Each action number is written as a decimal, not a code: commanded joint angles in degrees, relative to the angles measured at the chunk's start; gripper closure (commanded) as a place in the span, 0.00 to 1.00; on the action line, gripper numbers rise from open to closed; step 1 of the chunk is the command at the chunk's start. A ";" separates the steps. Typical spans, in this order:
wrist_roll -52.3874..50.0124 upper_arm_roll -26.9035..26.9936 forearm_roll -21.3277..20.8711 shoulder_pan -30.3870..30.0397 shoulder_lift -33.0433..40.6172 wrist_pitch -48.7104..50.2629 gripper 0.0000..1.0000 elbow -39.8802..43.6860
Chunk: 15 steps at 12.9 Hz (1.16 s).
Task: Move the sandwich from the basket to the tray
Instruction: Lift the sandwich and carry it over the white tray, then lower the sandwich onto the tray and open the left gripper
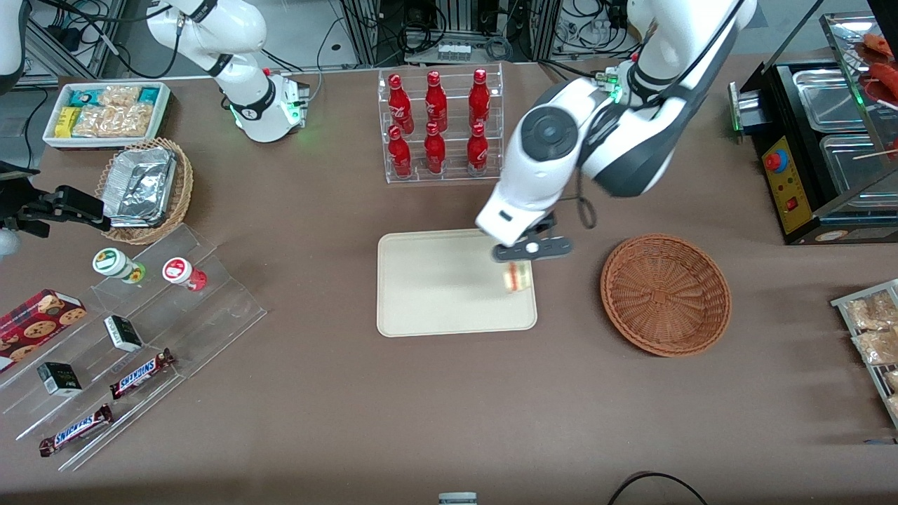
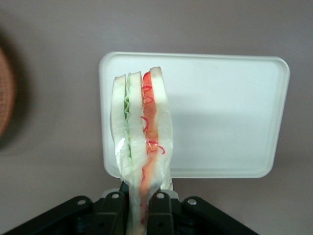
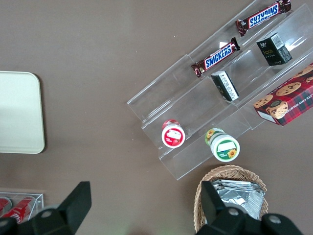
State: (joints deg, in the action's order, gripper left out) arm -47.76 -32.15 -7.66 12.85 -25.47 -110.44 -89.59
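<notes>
My gripper (image 2: 142,203) clenched on the sandwich (image 2: 142,142), wedge pointing straight out from my jaws, hanging over the tray (image 1: 435,294) edge nearest the basket (image 1: 665,294).

Brown table (image 1: 337,393) w/ tray (image 1: 428,280), basket (image 1: 665,293)

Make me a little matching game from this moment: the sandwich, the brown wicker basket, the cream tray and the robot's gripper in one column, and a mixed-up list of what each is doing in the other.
Things:
1. sandwich
2. basket
3. tray
4. gripper

States:
A. lies flat on the table with nothing resting on it
B. shut on the sandwich, above the tray's edge nearest the basket
C. held up in the air, filling stripe showing
D. sits empty beside the tray

Pairs: 1-C, 2-D, 3-A, 4-B
</notes>
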 commanded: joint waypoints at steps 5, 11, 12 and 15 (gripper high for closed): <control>-0.49 0.60 -8.93 8.50 -14.42 -6.19 1.00 7.77; -5.51 0.69 -18.08 10.88 -21.37 -9.79 1.00 8.12; -5.51 0.69 -18.52 10.88 -21.99 -9.79 1.00 8.21; -9.09 0.69 -19.66 10.97 -22.87 -9.88 0.62 8.21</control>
State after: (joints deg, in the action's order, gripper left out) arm -53.62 -31.92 -25.34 22.68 -47.26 -120.65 -83.49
